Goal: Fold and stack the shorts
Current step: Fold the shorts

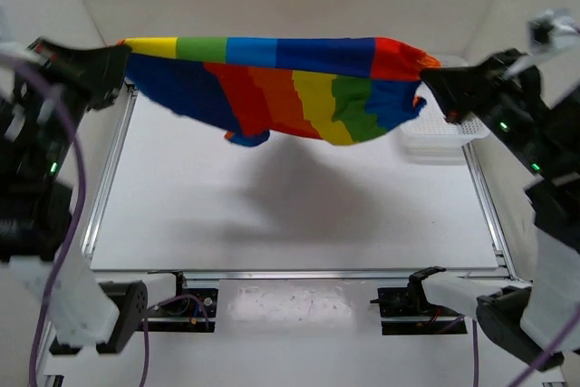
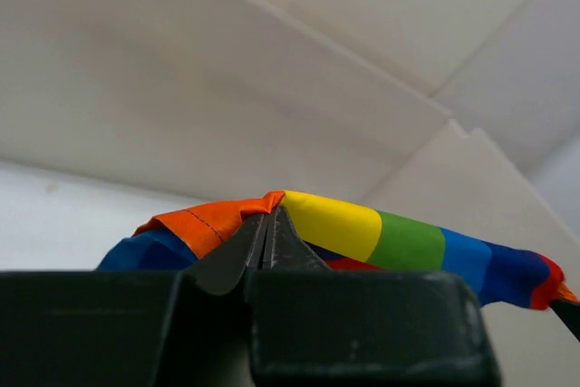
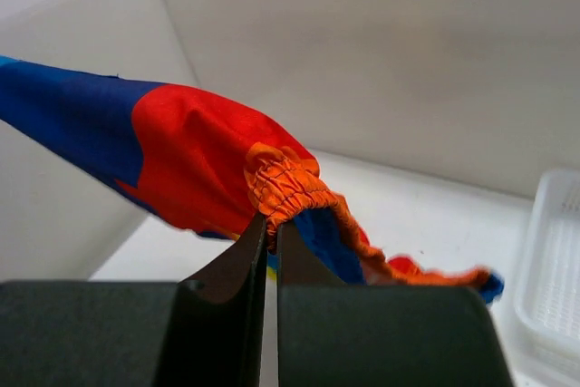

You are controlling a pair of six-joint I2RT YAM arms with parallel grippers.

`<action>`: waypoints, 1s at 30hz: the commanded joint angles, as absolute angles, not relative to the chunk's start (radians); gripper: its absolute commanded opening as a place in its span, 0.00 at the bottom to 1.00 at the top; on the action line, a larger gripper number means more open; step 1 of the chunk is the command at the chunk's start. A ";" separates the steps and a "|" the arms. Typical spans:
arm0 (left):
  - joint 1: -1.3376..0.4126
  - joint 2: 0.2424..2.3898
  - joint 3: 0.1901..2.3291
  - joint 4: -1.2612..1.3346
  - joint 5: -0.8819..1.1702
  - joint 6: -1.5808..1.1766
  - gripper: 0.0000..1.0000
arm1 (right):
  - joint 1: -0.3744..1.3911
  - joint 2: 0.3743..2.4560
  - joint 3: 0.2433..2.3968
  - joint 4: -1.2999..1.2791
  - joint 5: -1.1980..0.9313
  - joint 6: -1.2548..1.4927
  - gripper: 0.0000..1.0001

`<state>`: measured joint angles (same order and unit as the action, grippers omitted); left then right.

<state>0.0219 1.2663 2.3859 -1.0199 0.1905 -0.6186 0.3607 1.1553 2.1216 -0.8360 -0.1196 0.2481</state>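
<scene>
Left end effector [image 2: 269, 217] and right end effector [image 3: 268, 224] each pinch closed on an end of the shorts [image 1: 281, 79], which I see stretched left-to-right above the table [image 1: 272, 224], soft striped cloth sagging, gathered waistband [image 3: 285, 183] rightward.

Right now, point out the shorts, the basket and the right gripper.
shorts [image 1: 276, 88], top external view, middle of the hanging cloth
basket [image 3: 553, 265], right wrist view, its mesh wall
right gripper [image 3: 272, 224], right wrist view, between its fingertips
</scene>
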 commanded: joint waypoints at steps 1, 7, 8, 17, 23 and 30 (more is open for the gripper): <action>0.031 1.206 2.445 -1.060 0.124 -0.626 0.10 | 0.354 1.091 2.183 -0.923 -0.104 0.201 0.00; 0.031 1.144 2.548 -1.057 0.080 -0.649 0.10 | 0.354 1.048 2.289 -0.945 -0.123 0.210 0.00; 0.031 1.144 2.560 -1.057 0.069 -0.649 0.10 | 0.354 1.058 2.299 -0.945 -0.123 0.219 0.00; 0.031 1.231 2.511 -1.057 0.032 -0.611 0.10 | 0.354 1.092 2.209 -0.957 0.036 0.201 0.00; 0.031 1.383 2.354 -1.008 0.066 -0.580 0.10 | 0.354 1.164 1.984 -0.904 0.179 0.190 0.00; 0.043 1.620 2.187 -0.962 0.048 -0.515 0.10 | 0.354 1.374 1.718 -0.732 0.132 0.199 0.00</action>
